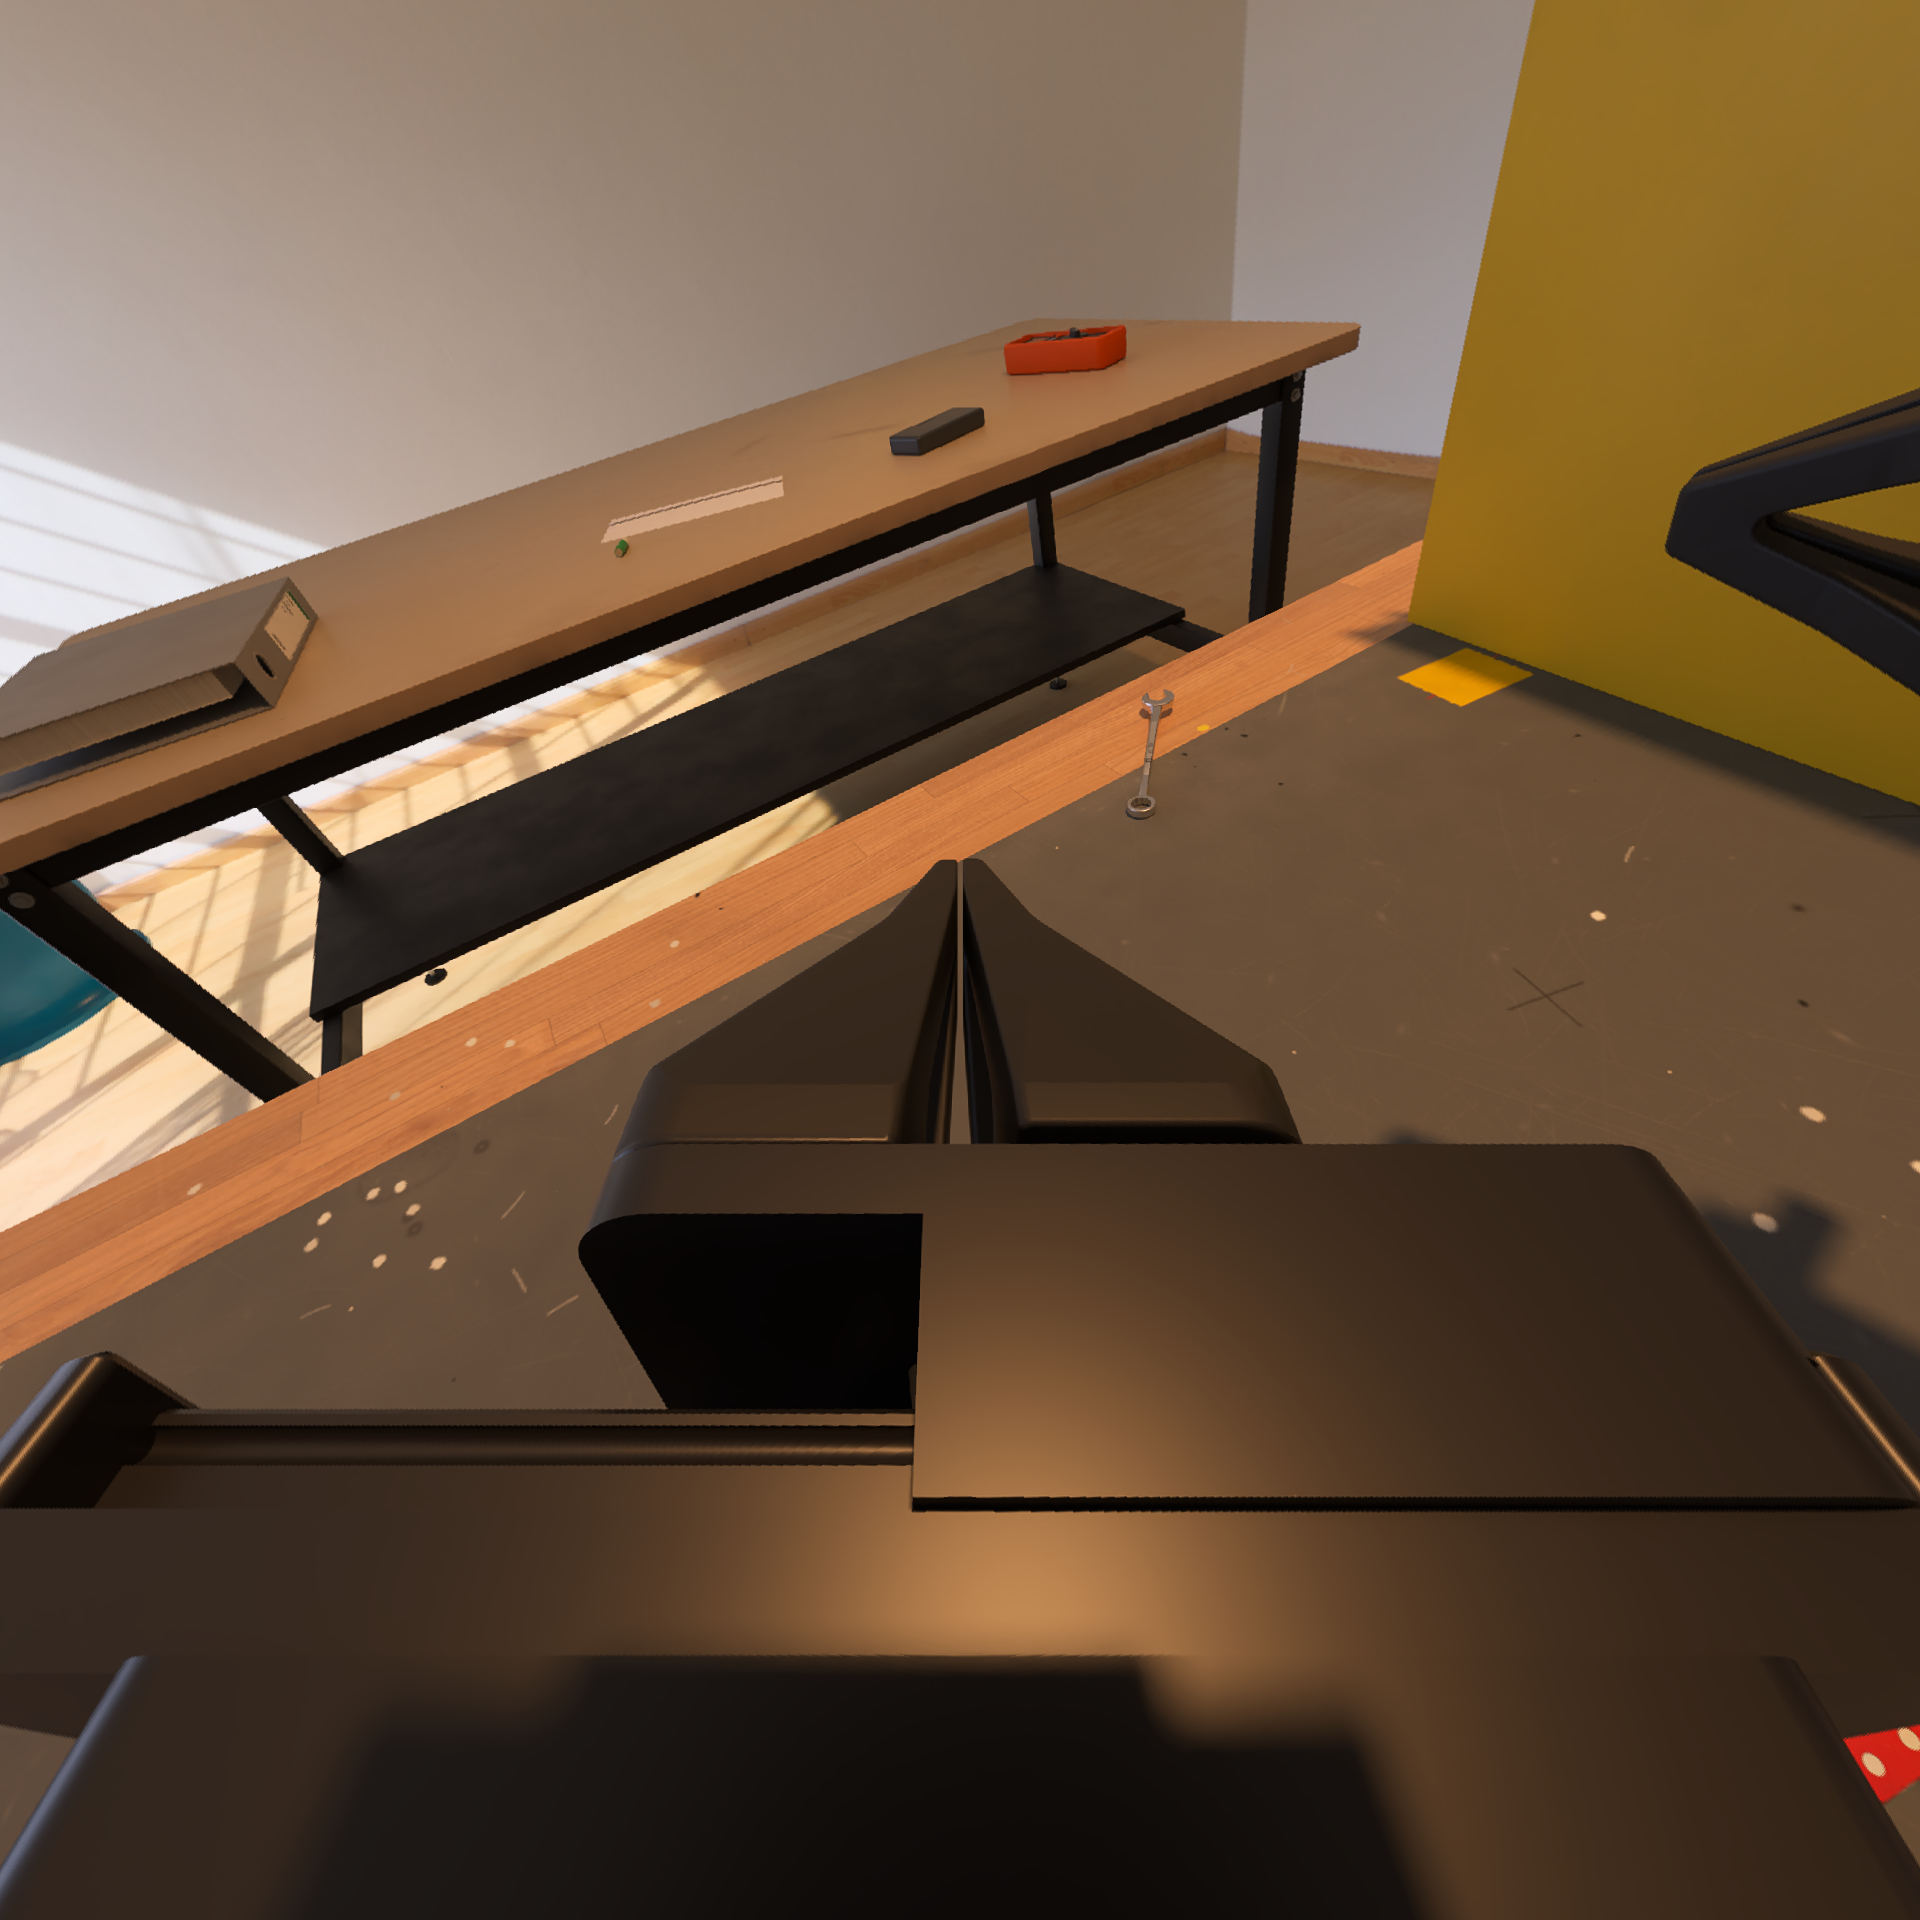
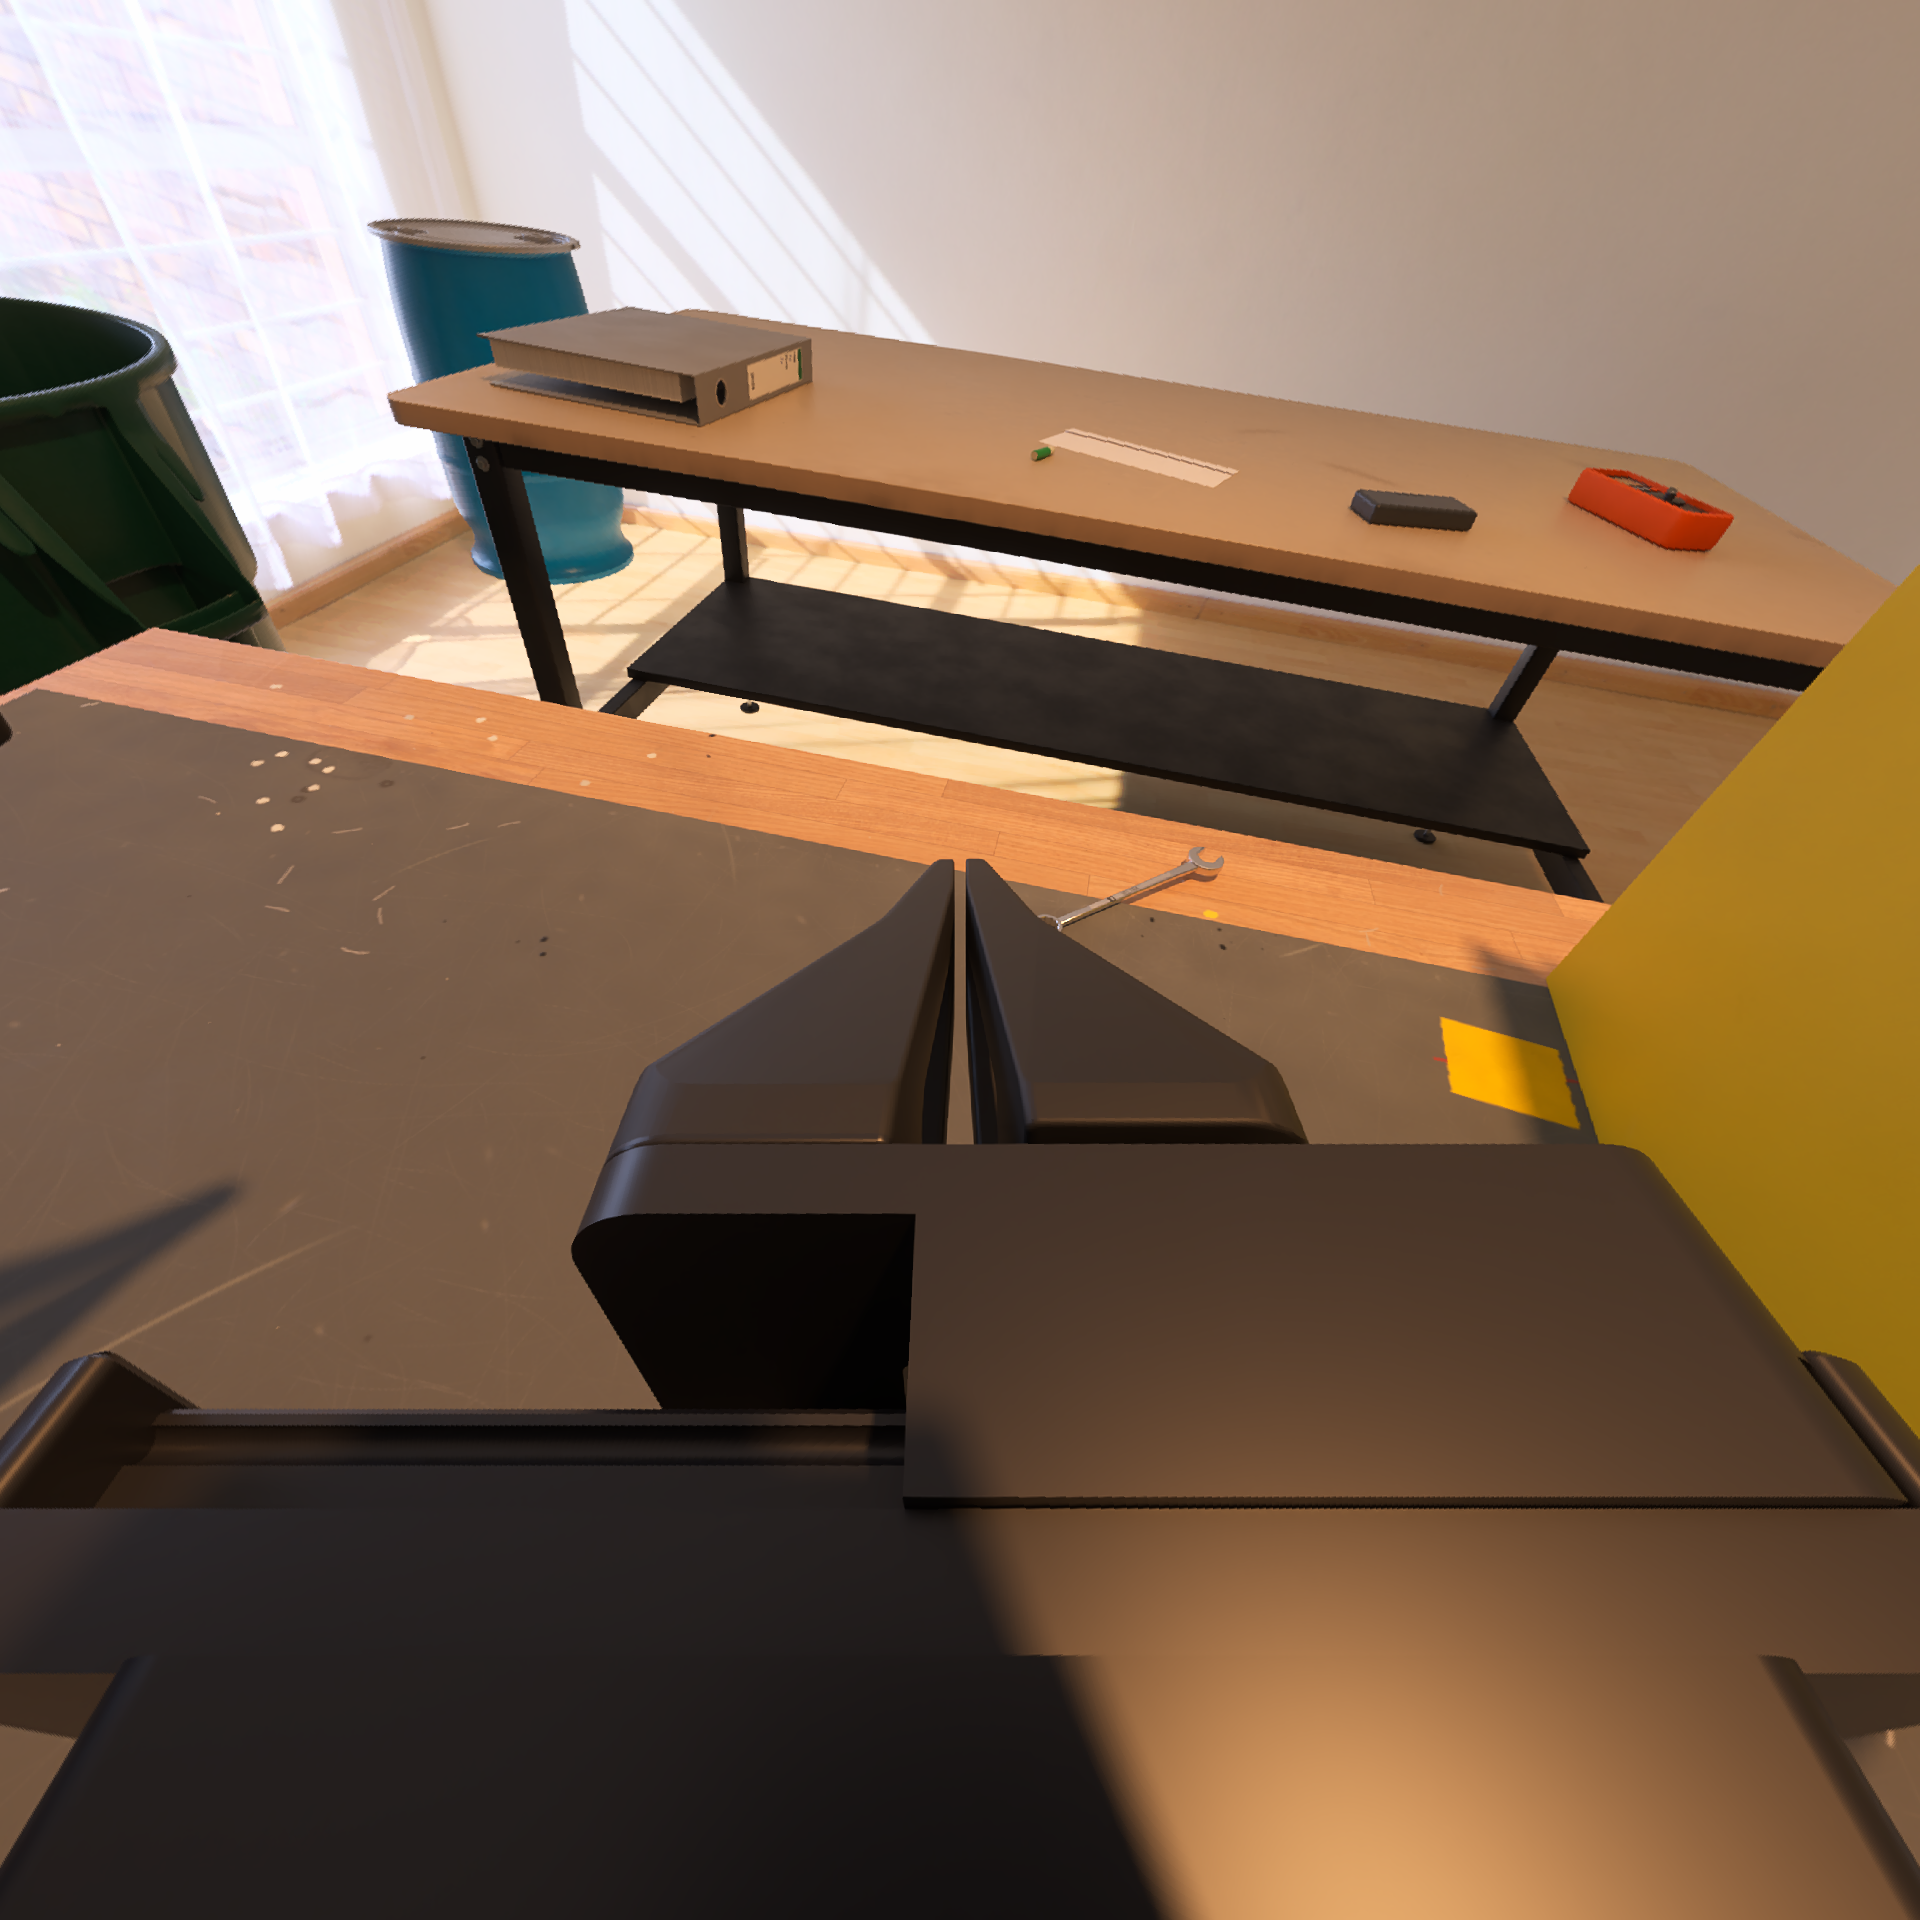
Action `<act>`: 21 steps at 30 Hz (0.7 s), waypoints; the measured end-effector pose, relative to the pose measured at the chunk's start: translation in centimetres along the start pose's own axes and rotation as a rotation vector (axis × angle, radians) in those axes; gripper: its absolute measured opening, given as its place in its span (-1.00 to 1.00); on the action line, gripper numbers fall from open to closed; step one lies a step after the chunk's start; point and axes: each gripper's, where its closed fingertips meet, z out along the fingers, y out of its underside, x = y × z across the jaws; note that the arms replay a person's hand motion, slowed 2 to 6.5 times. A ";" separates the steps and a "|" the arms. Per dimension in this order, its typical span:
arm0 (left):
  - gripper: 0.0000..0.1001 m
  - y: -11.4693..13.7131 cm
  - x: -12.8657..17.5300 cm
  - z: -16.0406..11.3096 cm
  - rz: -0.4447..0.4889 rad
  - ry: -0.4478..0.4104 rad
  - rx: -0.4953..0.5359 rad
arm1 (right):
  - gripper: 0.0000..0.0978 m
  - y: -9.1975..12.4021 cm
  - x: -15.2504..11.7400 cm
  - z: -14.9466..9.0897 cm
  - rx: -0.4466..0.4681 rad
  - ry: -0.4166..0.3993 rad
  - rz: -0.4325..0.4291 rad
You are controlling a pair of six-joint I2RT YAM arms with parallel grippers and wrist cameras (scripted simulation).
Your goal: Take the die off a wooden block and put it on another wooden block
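A corner of a red die [image 1: 1886, 1766] with white pips shows at the far right bottom edge of the left wrist view, mostly hidden behind my gripper body. No wooden block shows in either view. My left gripper [image 1: 960, 868] is shut and empty above the dark work mat [image 1: 1455, 987]. My right gripper [image 2: 960, 868] is shut and empty above the same mat [image 2: 364, 1039]. A black part of the other arm [image 1: 1808, 520] shows at the right edge of the left wrist view.
A small silver wrench [image 1: 1149, 753] lies at the mat's far edge, and it also shows in the right wrist view [image 2: 1138, 888]. A yellow panel [image 1: 1683, 364] stands to the right, with yellow tape [image 1: 1463, 676] at its foot. A side table [image 2: 1143, 499] with a binder and orange tray stands beyond.
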 end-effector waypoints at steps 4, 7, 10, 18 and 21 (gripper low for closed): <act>-0.98 0.0 0.0 0.0 0.000 0.000 0.000 | -0.97 0.0 0.0 0.0 0.002 0.000 0.001; -0.98 0.1 0.0 0.0 0.000 0.000 -0.002 | -0.97 0.0 0.0 0.0 0.004 0.001 0.002; -0.98 0.2 0.0 0.0 -0.001 0.001 -0.003 | -0.98 -0.1 0.1 0.0 0.006 0.004 0.002; -0.98 0.2 0.1 -0.1 -0.001 0.001 -0.005 | -0.98 0.0 0.6 -0.1 0.005 0.033 0.003; -0.98 0.2 0.1 -0.1 -0.001 0.001 -0.004 | -0.98 0.0 0.8 -0.2 0.006 0.041 0.007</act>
